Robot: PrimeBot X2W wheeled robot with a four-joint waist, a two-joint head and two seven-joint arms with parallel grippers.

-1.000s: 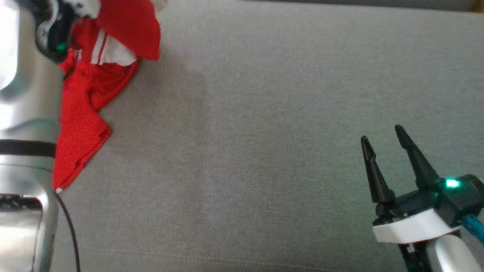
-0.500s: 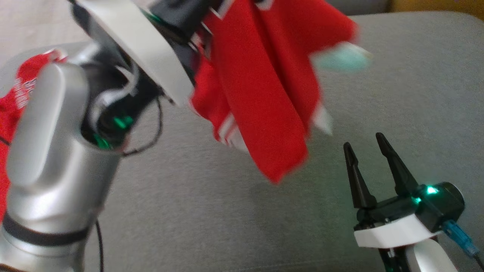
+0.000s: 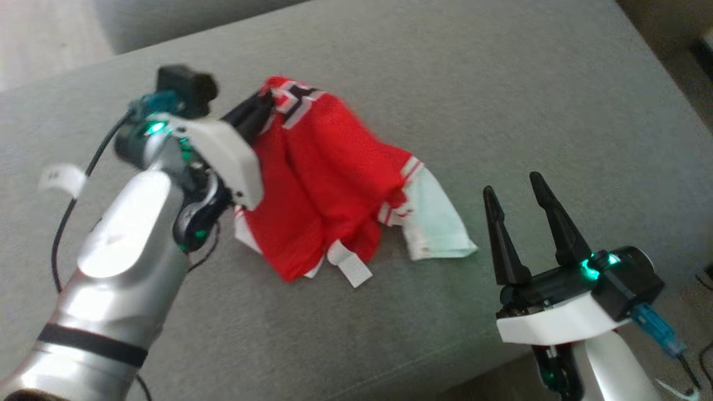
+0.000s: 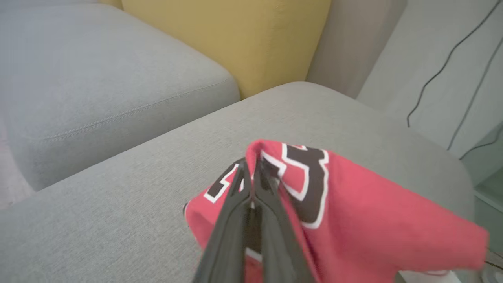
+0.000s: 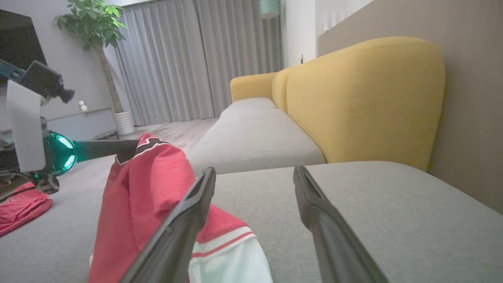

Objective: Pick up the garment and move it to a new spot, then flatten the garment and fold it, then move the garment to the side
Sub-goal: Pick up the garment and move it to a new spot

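Grey sofa cushion [image 3: 457, 78] spreads under both arms, with a yellow backrest [image 5: 365, 98] behind it and grey curtains [image 5: 188, 59] and a potted plant [image 5: 94, 23] further off in the room. The left end effector [image 3: 263, 106] has its two dark fingers pressed together on a fold of the red garment [image 3: 323, 167] beside its black-and-white lettering (the left wrist view shows the cloth nipped between the tips), and it holds that edge raised off the cushion. From the pinch the garment slopes down toward the robot's right and lies bunched on the cushion, its pale, striped-trim part flat at the near right side. The right end effector [image 3: 512, 186] is just beside that pale part and apart from it, fingers spread wide with nothing between them. At the left edge of the right wrist view, low behind the left arm, lies what may be a second red cloth [image 5: 19, 208], too cut off to be sure.
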